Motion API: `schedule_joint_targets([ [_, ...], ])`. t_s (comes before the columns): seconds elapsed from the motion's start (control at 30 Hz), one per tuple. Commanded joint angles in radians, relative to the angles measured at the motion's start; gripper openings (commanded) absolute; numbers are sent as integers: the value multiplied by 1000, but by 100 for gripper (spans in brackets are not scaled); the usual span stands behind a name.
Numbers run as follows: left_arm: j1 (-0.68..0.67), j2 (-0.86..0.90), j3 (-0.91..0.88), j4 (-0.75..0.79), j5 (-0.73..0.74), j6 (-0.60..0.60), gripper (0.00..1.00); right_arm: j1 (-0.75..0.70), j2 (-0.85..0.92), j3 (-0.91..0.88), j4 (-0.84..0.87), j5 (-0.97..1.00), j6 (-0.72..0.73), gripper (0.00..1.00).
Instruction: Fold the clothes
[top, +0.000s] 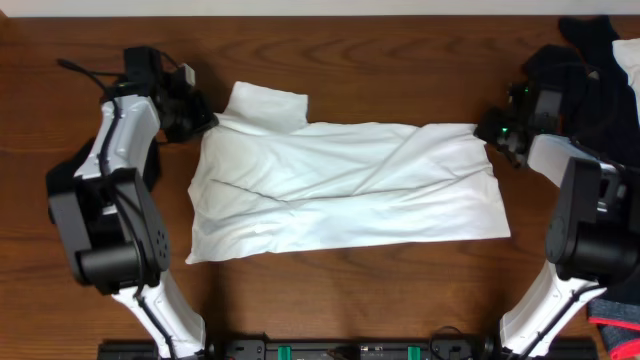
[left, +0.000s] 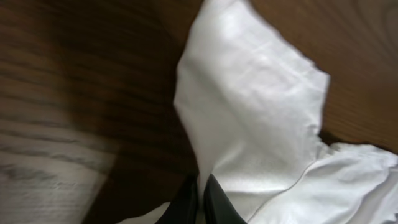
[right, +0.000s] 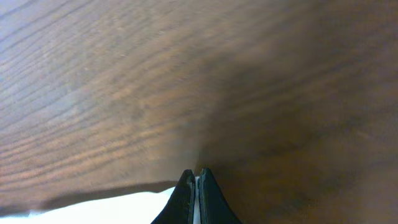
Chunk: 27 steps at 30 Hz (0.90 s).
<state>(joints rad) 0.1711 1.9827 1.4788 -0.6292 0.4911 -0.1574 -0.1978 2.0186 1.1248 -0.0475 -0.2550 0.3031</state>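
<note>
A white shirt (top: 340, 185) lies spread across the middle of the wooden table, one sleeve (top: 265, 105) sticking up at its far left. My left gripper (top: 200, 120) is shut on the shirt's far left edge beside that sleeve; in the left wrist view the fingers (left: 200, 186) pinch white cloth (left: 249, 112). My right gripper (top: 487, 128) is shut on the shirt's far right corner; in the right wrist view the fingers (right: 196, 177) hold a thin strip of white cloth (right: 112, 208) between them.
A pile of dark clothes (top: 590, 60) lies at the far right of the wooden table (top: 380, 300), behind my right arm. A red and blue item (top: 615, 320) shows at the bottom right corner.
</note>
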Motion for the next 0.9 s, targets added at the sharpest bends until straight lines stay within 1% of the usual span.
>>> schedule_joint_targets([
  [0.0, 9, -22, -5, -18, -2, 2, 6, -23, -74, -8, -39, 12, -4, 1],
  [0.33, 9, -22, -5, -103, -2, 2, 6, -58, -148, -8, -127, 12, -14, 1],
  [0.53, 16, -23, -5, -123, -2, 2, 6, -63, -154, -8, -172, 23, -31, 1],
  [0.8, 67, -59, -5, -198, -1, 2, 6, -110, -168, -7, -261, 11, -31, 1],
  [0.87, 81, -82, -5, -227, 21, 2, 6, -116, -170, -7, -290, 5, -32, 1],
])
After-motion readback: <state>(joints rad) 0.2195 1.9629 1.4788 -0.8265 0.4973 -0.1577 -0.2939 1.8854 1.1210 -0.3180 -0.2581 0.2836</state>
